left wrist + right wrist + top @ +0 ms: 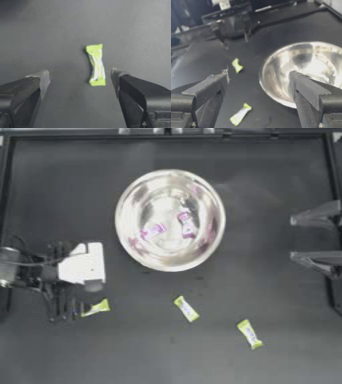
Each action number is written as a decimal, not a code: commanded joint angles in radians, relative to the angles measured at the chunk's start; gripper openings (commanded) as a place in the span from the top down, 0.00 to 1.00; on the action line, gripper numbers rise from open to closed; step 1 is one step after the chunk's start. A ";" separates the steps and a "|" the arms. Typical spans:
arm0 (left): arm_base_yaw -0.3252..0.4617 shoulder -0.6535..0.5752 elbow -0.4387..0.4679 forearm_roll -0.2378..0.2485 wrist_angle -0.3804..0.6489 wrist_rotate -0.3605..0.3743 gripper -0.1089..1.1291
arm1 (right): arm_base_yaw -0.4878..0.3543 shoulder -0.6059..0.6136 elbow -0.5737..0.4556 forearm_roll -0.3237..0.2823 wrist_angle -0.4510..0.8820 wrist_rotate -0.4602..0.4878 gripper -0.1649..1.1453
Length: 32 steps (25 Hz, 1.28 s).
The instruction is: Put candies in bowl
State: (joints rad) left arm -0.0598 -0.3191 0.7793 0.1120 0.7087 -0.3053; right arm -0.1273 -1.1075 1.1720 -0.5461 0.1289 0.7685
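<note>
- Your left gripper sits low at the table's left side, jaws spread wide, nothing held.
- Yellow-green candy lies flat on the table just off the jaw tips; in the left wrist view the same candy is in the gap between the jaws, nearer one finger, touching neither.
- Bowl stands upright near mid-table, toward the far edge.
- 2 pink-purple candies in the bowl: one on the left of the bottom, the other just right of it; apart, I think, but glare in the metal makes that hard to read.
- 2 more yellow-green candies on the table, near-side of the bowl: one below its middle, one further right and nearer the front edge. Well apart.
- Your right gripper is drawn back at the right edge, jaws wide apart, empty, looking across at the bowl's rim.
</note>
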 commanded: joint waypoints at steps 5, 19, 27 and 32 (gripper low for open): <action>-0.037 0.063 -0.031 0.006 -0.023 -0.035 0.08 | 0.002 0.005 -0.008 0.002 -0.009 0.003 0.12; -0.071 0.153 -0.031 0.000 -0.066 -0.075 0.08 | 0.002 0.005 0.000 0.008 -0.020 0.009 0.12; -0.086 0.202 -0.032 0.002 -0.083 -0.106 0.09 | 0.002 0.005 0.000 0.008 -0.020 0.009 0.12; -0.086 0.227 -0.037 0.018 -0.083 -0.123 0.09 | 0.002 0.005 0.002 0.008 -0.041 0.009 0.12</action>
State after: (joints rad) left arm -0.1457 -0.0782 0.7639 0.1212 0.6289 -0.4249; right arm -0.1273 -1.1091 1.1827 -0.5400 0.1012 0.7777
